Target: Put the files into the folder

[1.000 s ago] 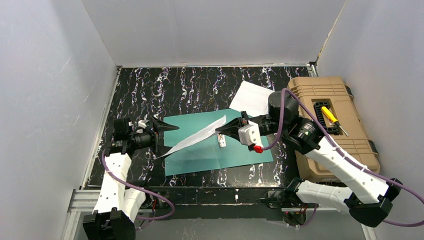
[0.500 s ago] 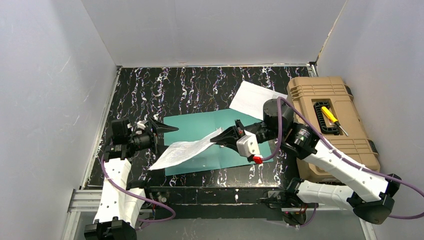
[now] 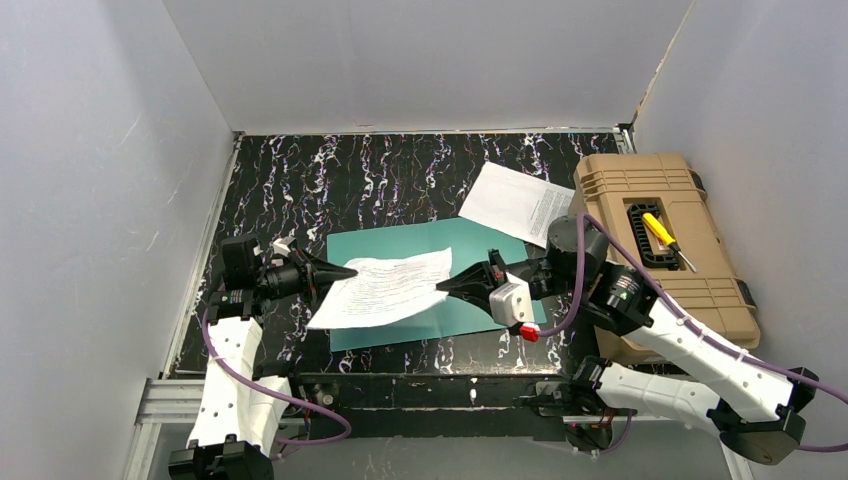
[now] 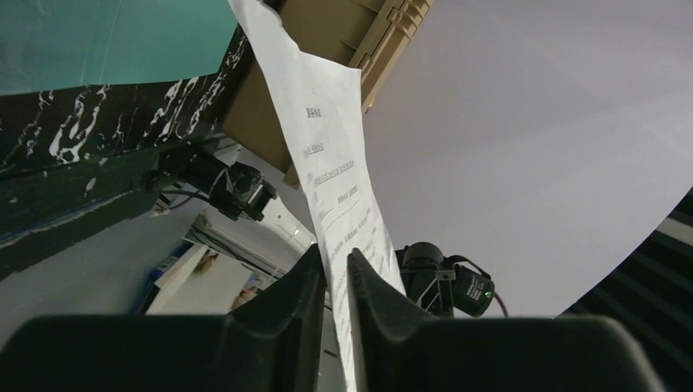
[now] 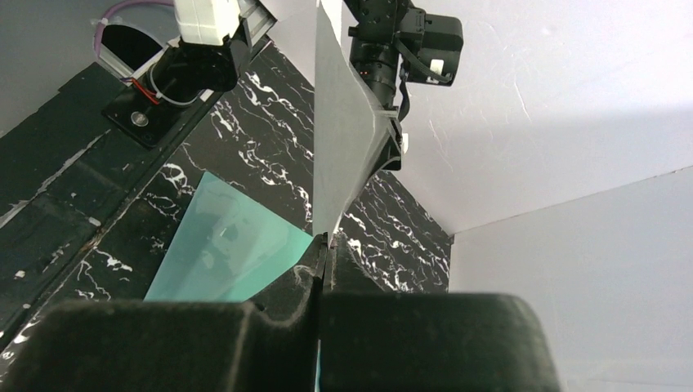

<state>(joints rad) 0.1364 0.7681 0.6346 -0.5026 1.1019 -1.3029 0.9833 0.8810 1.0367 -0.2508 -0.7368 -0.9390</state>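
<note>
Top view, sheet: the sheet [image 3: 385, 288] hangs over the left half of the folder [image 3: 400, 245], spanning between left gripper [image 3: 338, 272] and right gripper [image 3: 447, 287].
Left wrist, grip: left gripper [image 4: 333, 273] is pinched on the sheet [image 4: 335, 163], which runs up away from its fingers.
Right wrist, grip: right gripper [image 5: 325, 245] is clamped on a corner of the sheet [image 5: 347, 139], with the folder [image 5: 229, 245] lying beneath.
</note>
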